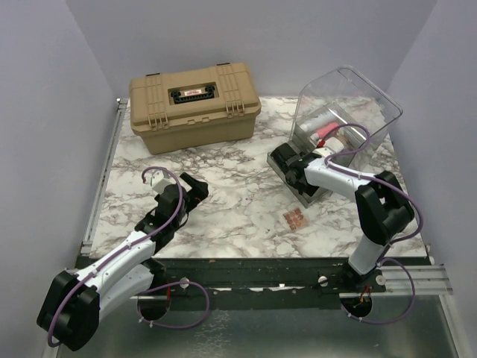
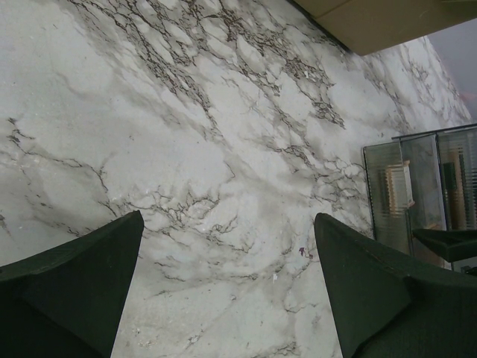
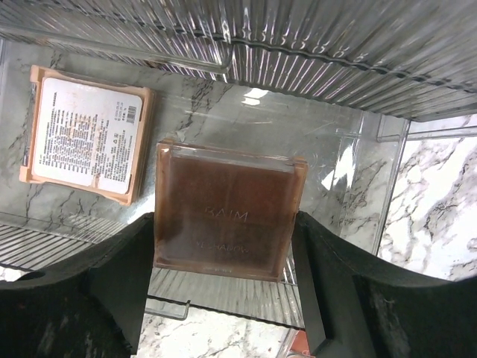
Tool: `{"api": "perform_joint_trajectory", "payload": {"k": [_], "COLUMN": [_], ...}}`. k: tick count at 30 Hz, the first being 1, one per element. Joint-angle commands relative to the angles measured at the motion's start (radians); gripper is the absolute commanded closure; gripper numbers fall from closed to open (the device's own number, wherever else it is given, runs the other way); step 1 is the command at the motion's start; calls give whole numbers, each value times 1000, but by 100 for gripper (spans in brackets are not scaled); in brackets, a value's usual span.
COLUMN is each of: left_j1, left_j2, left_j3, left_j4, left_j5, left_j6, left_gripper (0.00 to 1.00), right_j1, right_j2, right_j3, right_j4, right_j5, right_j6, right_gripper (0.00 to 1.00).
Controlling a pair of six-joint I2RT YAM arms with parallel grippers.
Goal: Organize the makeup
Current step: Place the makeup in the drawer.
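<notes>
My right gripper [image 3: 223, 221] is opening around a square brown eyeshadow palette [image 3: 227, 201], its fingers on the palette's two side edges, over the bin's pulled-out clear drawer [image 3: 328, 149]. A second palette [image 3: 86, 134] lies label side up in that drawer, to the left. In the top view the right gripper [image 1: 288, 161] is at the front of the bin, and a small pink-brown palette [image 1: 296, 219] lies on the table in front of it. A pink tube [image 1: 326, 130] shows inside the bin. My left gripper [image 2: 227, 224] is open and empty above bare marble [image 1: 195, 191].
The clear plastic bin [image 1: 346, 104] stands at the back right and also shows in the left wrist view [image 2: 417, 186]. The large tan hard case [image 1: 194, 104] stands closed at the back left. The marble table [image 1: 238, 201] ends at a dark front rail.
</notes>
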Motion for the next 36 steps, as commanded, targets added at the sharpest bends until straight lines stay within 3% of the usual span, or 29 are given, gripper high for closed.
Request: {"api": "perform_joint_trajectory", "payload": {"k": [1,3,5,7,14,18,24,30,36], "left_j1": [8,8,8,8,8,8,8,8,9], "left_j2": [-9,-6,-6,-7,-7,1,15,20,25], "left_j3": [0,0,1,1,1,8,9,11,11], "left_j4": [1,1,1,2,2,1,8,14,14], "left_j5": [-5,-5,-5,-4,-5,-1,2,6,5], "left_j6": [-1,-2,-2,0,-1,-1,-1,2,2], "left_gripper": [1,1,1,1,1,1,1,1,1], "right_j1": [-18,-19,-18,-19,-19,-19,-16,-11,-11], "right_j2": [20,17,18,18,-54,-133,-221,-301,-436], "right_j3": [15,17,29,38,6,-45,-126,-198,-319], "right_j4": [-19,-18,-24,-30,60,186,342,419,577], "right_j5": [3,-6,-12,-13,-58,-129,-298,-396,-638], "right_j6": [16,2,-17,-40,-197,-380,-610,-723,-906], "right_gripper": [29,26,14,9,9,9,10,10,9]}}
